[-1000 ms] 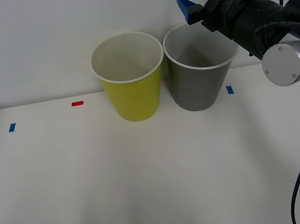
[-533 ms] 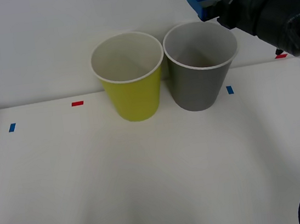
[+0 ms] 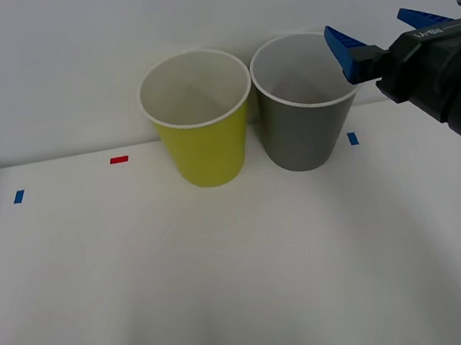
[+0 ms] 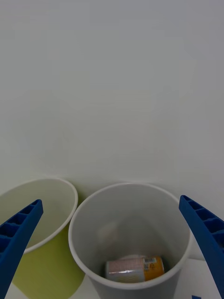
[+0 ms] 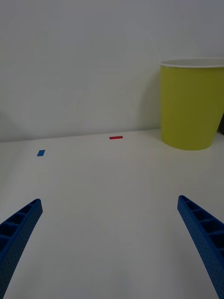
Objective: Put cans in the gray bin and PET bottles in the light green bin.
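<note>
Where it lies, the slim can [image 4: 135,267] rests inside the round gray bin [image 4: 88,261].

Scene evenly and brightly lit; light diffuse, apparently from above. Tabletop [image 3: 229,292] rendered near-white, faint soft shading seen across it. Soft shadow cast on wall behind and left of green bin [image 3: 200,119]; darker gap noted between it and gray bin [image 3: 306,103]. No harsh glare recorded. Gray bin interior shaded toward bottom, can [image 4: 135,267] still legible. Right tool [image 3: 386,29] fingers slightly softened at frame edges in wrist view.
</note>
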